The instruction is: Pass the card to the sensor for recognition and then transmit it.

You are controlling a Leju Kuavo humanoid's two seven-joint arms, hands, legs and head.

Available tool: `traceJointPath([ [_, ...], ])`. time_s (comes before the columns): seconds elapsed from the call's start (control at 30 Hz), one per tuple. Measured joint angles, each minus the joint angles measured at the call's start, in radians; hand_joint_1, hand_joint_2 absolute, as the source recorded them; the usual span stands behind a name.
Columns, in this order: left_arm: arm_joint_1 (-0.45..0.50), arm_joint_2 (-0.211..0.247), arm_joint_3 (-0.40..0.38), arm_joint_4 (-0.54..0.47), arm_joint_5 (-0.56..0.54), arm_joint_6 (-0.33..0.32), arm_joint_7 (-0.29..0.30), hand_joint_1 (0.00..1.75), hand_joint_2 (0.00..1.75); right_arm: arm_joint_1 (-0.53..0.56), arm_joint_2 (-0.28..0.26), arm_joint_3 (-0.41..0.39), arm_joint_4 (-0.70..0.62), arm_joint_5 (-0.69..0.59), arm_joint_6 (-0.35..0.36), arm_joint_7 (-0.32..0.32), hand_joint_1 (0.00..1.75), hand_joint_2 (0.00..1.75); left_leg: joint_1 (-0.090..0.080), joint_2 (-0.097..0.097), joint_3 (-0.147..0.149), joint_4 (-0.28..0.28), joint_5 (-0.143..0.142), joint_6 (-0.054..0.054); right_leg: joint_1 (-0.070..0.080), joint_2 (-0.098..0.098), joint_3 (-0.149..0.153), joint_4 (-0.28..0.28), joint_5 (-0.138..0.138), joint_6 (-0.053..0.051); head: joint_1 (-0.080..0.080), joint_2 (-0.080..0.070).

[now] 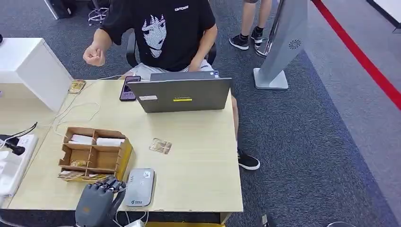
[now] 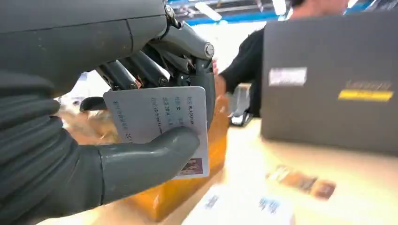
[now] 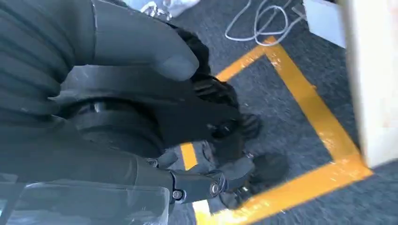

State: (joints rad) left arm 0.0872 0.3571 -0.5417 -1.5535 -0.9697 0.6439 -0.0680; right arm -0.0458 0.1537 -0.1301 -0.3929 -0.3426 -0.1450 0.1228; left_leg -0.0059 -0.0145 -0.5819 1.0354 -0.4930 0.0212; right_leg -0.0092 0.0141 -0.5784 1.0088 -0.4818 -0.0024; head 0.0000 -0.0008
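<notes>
Power strip (image 1: 14, 163) sits white at the far-left edge of the table (image 1: 198, 161), with a black cable across it. Next right I see the cardboard organizer box (image 1: 94, 153), open compartments, white slips in the far ones and some cards at its near edge. My left hand (image 1: 101, 196) is at the near edge of the table, just beside the box's near right corner. On the left wrist view the hand (image 2: 117, 140) pinches the card (image 2: 159, 126): thumb pressed across the printed face, dark fingers (image 2: 155, 65) curled behind it. Card is white with rows of text and a small picture at one corner, held upright beside the orange side of the box. Sensor (image 1: 139, 187), a flat grey reader with a small label, lies on the table right next to the hand, on its right. I can tell from the head view that the card isn't over it yet.

Further right and a bit farther off, a second loose card (image 1: 161, 145) lies flat on the table, apart from the reader. At the far edge is a grey laptop (image 1: 185, 94), lid towards me, with a phone (image 1: 128, 88) to its left. A person in a black shirt (image 1: 165, 28) sits behind it, one fist raised.

Right hand (image 3: 206, 140) hangs over dark carpet (image 3: 300, 136) with yellow tape (image 3: 305, 103); fingers blurred, can't tell their state.
</notes>
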Motion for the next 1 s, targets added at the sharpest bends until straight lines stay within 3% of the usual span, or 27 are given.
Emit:
traceJointPath([
  [0.07, 0.010, -0.002, 0.000, 0.027, 0.007, 0.008, 0.042, 1.75, 1.75, 0.021, -0.002, 0.026, -0.033, 0.017, 0.044, 0.032, 0.00, 1.75, 0.000, 0.000, 0.001, 0.000, 0.000, 0.000, 0.000, 0.000, 0.001, 0.000, 0.001, 0.000, 0.002, 0.000],
  [0.1, 0.019, -0.002, 0.000, 0.038, 0.010, 0.014, 0.071, 1.75, 1.75, 0.051, -0.008, 0.058, -0.090, 0.012, 0.057, 0.080, 0.00, 1.75, -0.001, 0.000, 0.001, 0.000, 0.000, 0.000, 0.000, 0.000, 0.001, 0.000, 0.001, 0.000, 0.001, 0.000],
  [0.17, 0.040, 0.003, 0.001, 0.055, 0.011, 0.029, 0.098, 1.75, 1.75, 0.138, -0.032, 0.153, -0.278, -0.046, -0.005, 0.211, 0.00, 1.75, -0.002, -0.001, 0.000, 0.000, 0.000, 0.000, -0.002, -0.001, 0.001, 0.000, 0.000, 0.001, 0.000, 0.000],
  [0.23, 0.051, 0.006, 0.001, 0.074, 0.014, 0.034, 0.105, 1.75, 1.75, 0.190, -0.053, 0.236, -0.395, -0.089, -0.059, 0.260, 0.00, 1.75, -0.002, -0.001, 0.000, 0.000, 0.000, 0.000, -0.002, -0.001, 0.000, 0.000, 0.000, 0.001, 0.000, 0.000],
  [0.4, 0.043, 0.005, 0.003, 0.126, 0.019, 0.040, 0.092, 1.75, 1.75, 0.217, -0.117, 0.396, -0.531, -0.220, -0.114, 0.208, 0.00, 1.75, -0.002, 0.001, 0.001, 0.000, -0.001, 0.001, -0.002, 0.000, 0.000, -0.001, 0.000, 0.001, 0.000, 0.000],
  [0.53, 0.038, -0.003, 0.026, 0.132, -0.012, 0.048, 0.009, 1.75, 1.75, 0.211, -0.163, 0.524, -0.569, -0.343, -0.164, 0.159, 0.00, 1.75, -0.002, 0.001, 0.001, 0.001, 0.000, 0.001, -0.002, 0.000, 0.000, -0.001, 0.001, 0.001, 0.000, 0.000],
  [0.63, 0.037, -0.015, 0.059, 0.106, -0.029, 0.048, -0.054, 1.75, 1.75, 0.202, -0.195, 0.606, -0.586, -0.414, -0.195, 0.130, 0.00, 1.75, -0.002, 0.001, 0.001, 0.001, 0.001, 0.001, -0.002, 0.000, 0.000, 0.000, 0.002, 0.001, 0.000, 0.000],
  [0.8, 0.015, -0.027, 0.111, -0.021, -0.055, 0.050, -0.141, 1.75, 1.75, 0.185, -0.256, 0.733, -0.612, -0.505, -0.244, 0.081, 0.00, 1.75, -0.002, 0.001, 0.001, 0.001, 0.001, 0.001, -0.002, 0.000, 0.001, 0.000, 0.002, 0.002, 0.000, 0.000],
  [0.9, -0.020, -0.025, 0.114, -0.095, -0.055, 0.050, -0.142, 1.75, 1.75, 0.179, -0.276, 0.783, -0.624, -0.530, -0.260, 0.069, 0.00, 1.75, -0.002, 0.000, 0.001, 0.001, 0.001, 0.001, -0.002, 0.000, 0.001, 0.000, 0.002, 0.002, 0.000, 0.000],
  [1.0, -0.078, -0.005, 0.114, -0.145, -0.037, 0.047, -0.106, 1.75, 1.75, 0.172, -0.291, 0.816, -0.632, -0.540, -0.267, 0.061, 0.00, 1.75, -0.002, 0.000, 0.001, 0.001, 0.001, 0.002, -0.002, -0.001, 0.000, 0.000, 0.002, 0.002, 0.000, 0.000],
])
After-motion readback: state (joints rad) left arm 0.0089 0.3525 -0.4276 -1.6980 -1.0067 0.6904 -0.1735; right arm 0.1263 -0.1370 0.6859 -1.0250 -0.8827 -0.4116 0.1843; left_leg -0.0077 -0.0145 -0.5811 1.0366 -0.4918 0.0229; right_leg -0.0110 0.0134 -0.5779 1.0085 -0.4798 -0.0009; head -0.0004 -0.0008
